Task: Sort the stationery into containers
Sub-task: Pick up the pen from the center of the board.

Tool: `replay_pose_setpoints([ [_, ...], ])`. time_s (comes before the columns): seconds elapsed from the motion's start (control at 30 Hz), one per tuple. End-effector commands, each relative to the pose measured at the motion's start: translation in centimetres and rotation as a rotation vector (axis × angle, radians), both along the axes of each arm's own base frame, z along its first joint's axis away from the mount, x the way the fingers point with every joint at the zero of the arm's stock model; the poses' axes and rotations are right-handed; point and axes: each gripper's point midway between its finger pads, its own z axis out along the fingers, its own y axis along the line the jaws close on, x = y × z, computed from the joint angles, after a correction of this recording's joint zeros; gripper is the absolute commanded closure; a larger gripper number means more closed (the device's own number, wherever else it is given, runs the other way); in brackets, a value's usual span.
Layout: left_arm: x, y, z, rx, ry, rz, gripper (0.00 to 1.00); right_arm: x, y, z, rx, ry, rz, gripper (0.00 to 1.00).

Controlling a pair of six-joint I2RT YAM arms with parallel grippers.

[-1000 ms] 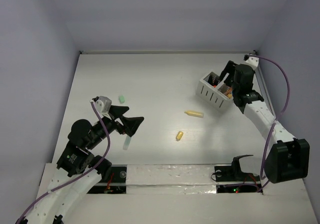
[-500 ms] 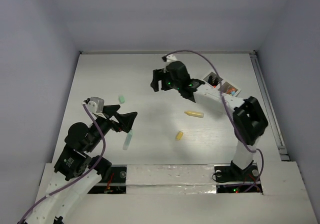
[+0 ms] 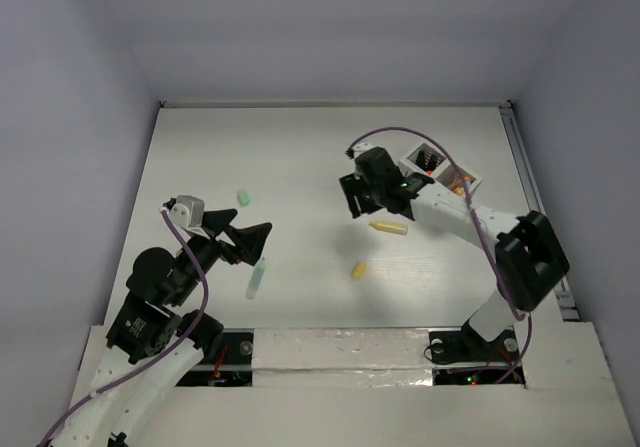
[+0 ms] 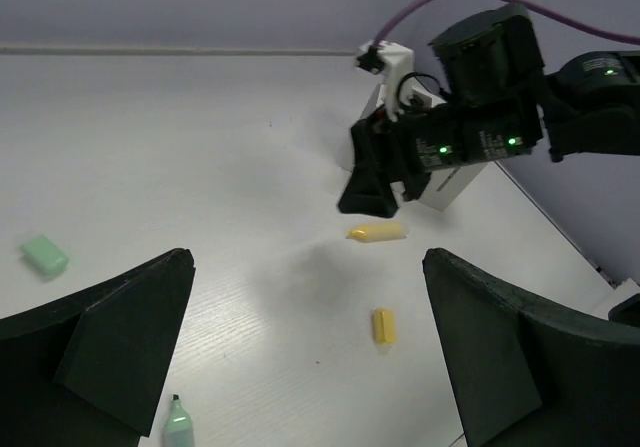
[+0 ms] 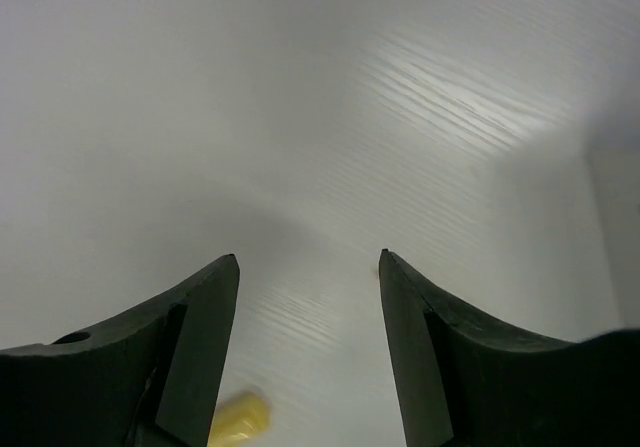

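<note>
A yellow highlighter [image 3: 388, 227] lies on the table right of centre, with a yellow cap [image 3: 358, 270] nearer me. A mint marker [image 3: 256, 279] and a mint cap [image 3: 242, 197] lie at the left. The white compartment box [image 3: 441, 168] stands at the back right with stationery in it. My right gripper [image 3: 357, 203] is open and empty, just left of and above the yellow highlighter, and the yellow cap shows by its left finger [image 5: 240, 419]. My left gripper [image 3: 254, 241] is open and empty, above the mint marker [image 4: 177, 425], facing the yellow cap [image 4: 383, 325] and highlighter [image 4: 376, 231].
The right arm [image 3: 470, 217] stretches from the near right base across to the table's middle, passing in front of the box. Purple walls enclose the table on the left, back and right. A taped strip [image 3: 340, 347] runs along the near edge.
My right gripper left the box, swung left across the table, then came back and down beside the yellow highlighter. The box now stands turned. My left gripper shifted slightly.
</note>
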Motion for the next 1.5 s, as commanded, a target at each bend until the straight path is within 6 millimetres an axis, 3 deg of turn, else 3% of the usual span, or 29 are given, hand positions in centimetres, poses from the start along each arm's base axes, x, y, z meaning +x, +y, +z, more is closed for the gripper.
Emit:
replay_pose_setpoints([
  [0.0, -0.6, 0.0, 2.5, -0.029, -0.076, -0.019, 0.01, -2.0, -8.6, 0.0, -0.149, 0.055, -0.054, 0.33],
  [0.07, -0.6, -0.1, 2.5, -0.029, -0.073, -0.021, 0.01, -2.7, -10.1, -0.5, -0.15, 0.088, -0.021, 0.27],
  [0.2, -0.6, -0.4, 2.3, -0.027, -0.069, -0.033, 0.01, -3.1, -9.2, -1.8, -0.165, 0.144, 0.109, 0.12],
  [0.27, -0.6, -0.4, 2.3, -0.026, -0.065, -0.033, 0.01, -3.0, -9.5, -4.1, -0.235, 0.201, 0.156, 0.08],
  [0.33, -0.5, -0.4, 2.2, -0.025, -0.063, -0.035, 0.01, -2.3, -10.2, -5.0, -0.257, 0.244, 0.15, 0.07],
  [0.37, -0.5, -0.4, 2.1, -0.023, -0.06, -0.033, 0.01, -2.6, -10.3, -6.3, -0.281, 0.291, 0.17, 0.07],
  [0.53, -0.5, -0.4, 2.2, -0.022, -0.059, -0.033, 0.01, -2.7, -10.2, -7.8, -0.258, 0.341, 0.193, 0.08],
  [0.63, -0.4, -0.5, 2.1, -0.021, -0.056, -0.032, 0.01, -2.0, -10.6, -8.5, -0.25, 0.355, 0.184, 0.14],
  [0.67, -0.4, -0.5, 2.1, -0.021, -0.056, -0.032, 0.01, -1.6, -10.5, -8.5, -0.236, 0.358, 0.181, 0.28],
  [0.87, -0.3, -0.6, 1.9, -0.016, -0.048, -0.036, 0.01, -2.3, -9.4, -9.4, -0.175, 0.405, 0.197, 0.57],
  [0.9, -0.3, -0.6, 1.9, -0.016, -0.051, -0.038, 0.01, -2.4, -9.3, -9.5, -0.167, 0.404, 0.196, 0.68],
  [1.03, -0.2, -1.1, 1.7, -0.01, -0.045, -0.056, 0.03, -1.2, -8.8, -8.2, -0.136, 0.329, 0.17, 0.86],
  [1.07, -0.3, -1.3, 1.6, -0.008, -0.043, -0.073, 0.04, -0.7, -8.7, -7.7, -0.13, 0.303, 0.156, 0.89],
  [1.1, -0.3, -1.5, 1.6, -0.008, -0.047, -0.082, 0.04, 0.5, -8.5, -7.0, -0.122, 0.249, 0.135, 0.99],
  [1.13, -0.3, -1.7, 1.6, -0.008, -0.047, -0.091, 0.04, 1.0, -8.4, -6.3, -0.111, 0.221, 0.121, 1.0],
  [1.17, -0.4, -2.0, 1.5, -0.003, -0.043, -0.109, 0.05, 2.2, -7.7, -4.4, -0.067, 0.162, 0.093, 1.0],
  [1.27, -0.2, -2.6, 1.2, -0.002, -0.031, -0.133, 0.1, 3.1, -6.0, -0.9, 0.038, 0.082, 0.055, 1.0],
  [1.3, -0.2, -2.8, 1.4, -0.004, -0.035, -0.142, 0.14, 3.4, -4.8, 1.6, 0.108, 0.023, 0.048, 1.0],
  [1.4, 0.4, -3.6, 0.7, 0.007, -0.005, -0.173, 0.32, 1.5, -0.1, 5.8, 0.304, -0.032, 0.116, 1.0],
  [1.43, 0.6, -4.0, 0.2, 0.017, 0.015, -0.187, 0.56, 0.6, 1.3, 6.5, 0.344, -0.036, 0.151, 1.0],
  [1.47, 1.0, -4.1, 0.0, 0.022, 0.026, -0.184, 0.66, -0.2, 2.6, 7.3, 0.381, -0.035, 0.162, 1.0],
])
